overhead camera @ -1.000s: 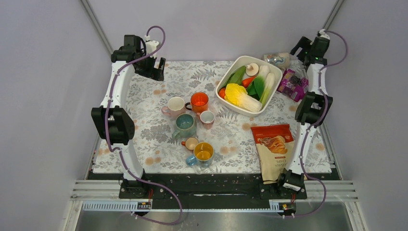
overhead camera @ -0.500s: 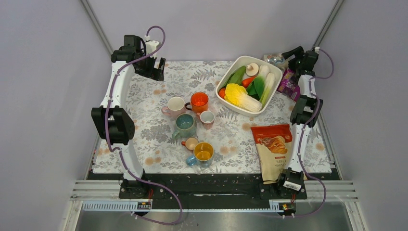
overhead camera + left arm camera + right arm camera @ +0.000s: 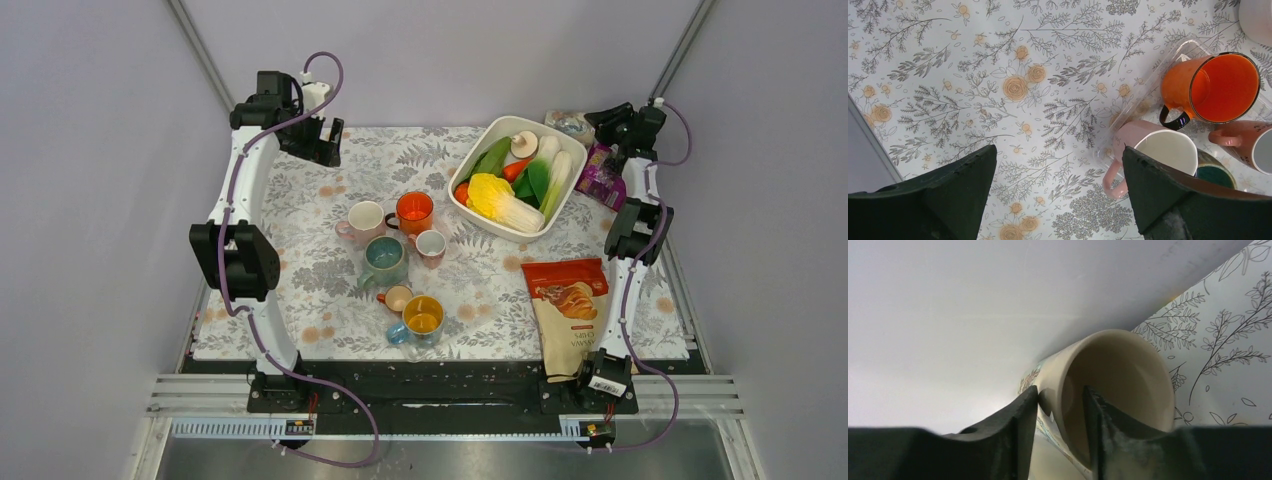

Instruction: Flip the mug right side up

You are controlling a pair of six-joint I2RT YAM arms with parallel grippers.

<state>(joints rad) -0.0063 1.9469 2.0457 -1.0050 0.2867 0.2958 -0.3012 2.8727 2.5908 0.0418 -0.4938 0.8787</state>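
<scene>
The mug (image 3: 1118,380) is cream with a flower print and lies on its side by the back wall, its mouth towards the right wrist camera. From above, most of the mug (image 3: 562,120) shows at the far right corner behind the basin. My right gripper (image 3: 1062,392) straddles its wall, one finger inside and one pressed on the outside, jaws narrowed on it. That right gripper (image 3: 598,118) sits at the back right. My left gripper (image 3: 1059,148) hangs open over bare cloth, nothing between its fingers; the top view shows this left gripper (image 3: 325,145) at the back left.
Several upright mugs cluster mid-table, among them a pink one (image 3: 362,220), an orange one (image 3: 413,210) and a teal one (image 3: 384,257). A white basin (image 3: 500,125) of vegetables stands back right, beside a purple packet (image 3: 603,175). A chips bag (image 3: 568,305) lies near right.
My right arm has swung left to the mug at the back wall and its jaws have narrowed around the mug's wall. The left arm has not moved.
</scene>
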